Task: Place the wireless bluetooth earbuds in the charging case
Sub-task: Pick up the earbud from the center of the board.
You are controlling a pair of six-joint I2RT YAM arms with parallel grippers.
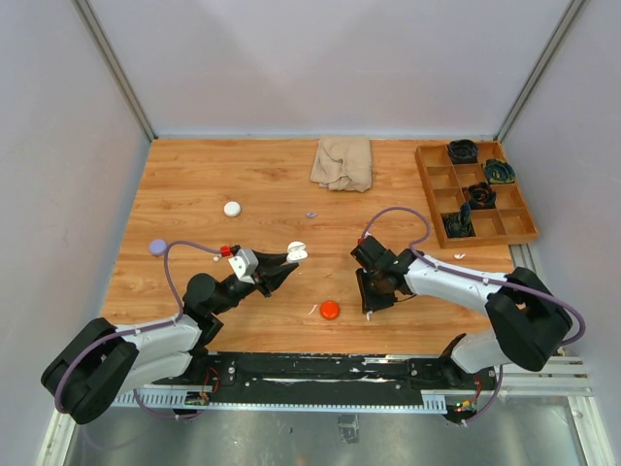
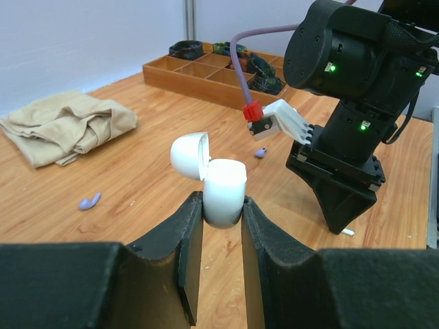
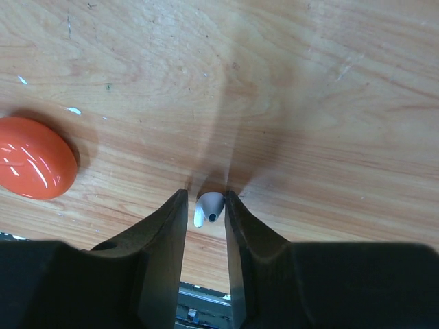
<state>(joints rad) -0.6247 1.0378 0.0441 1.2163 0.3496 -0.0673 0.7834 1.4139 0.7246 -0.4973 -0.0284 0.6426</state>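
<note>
The white charging case has its lid flipped open and is pinched between the fingertips of my left gripper, which holds it above the table. My right gripper points straight down at the wood. A small white earbud lies on the table between its fingertips, which are closing in on both sides. Its stem pokes out under the right gripper in the left wrist view. Two purple earbuds lie loose on the table.
A red puck lies just left of the right gripper. A white puck and a purple puck lie at left. A beige cloth sits at the back. A wooden compartment tray stands at back right.
</note>
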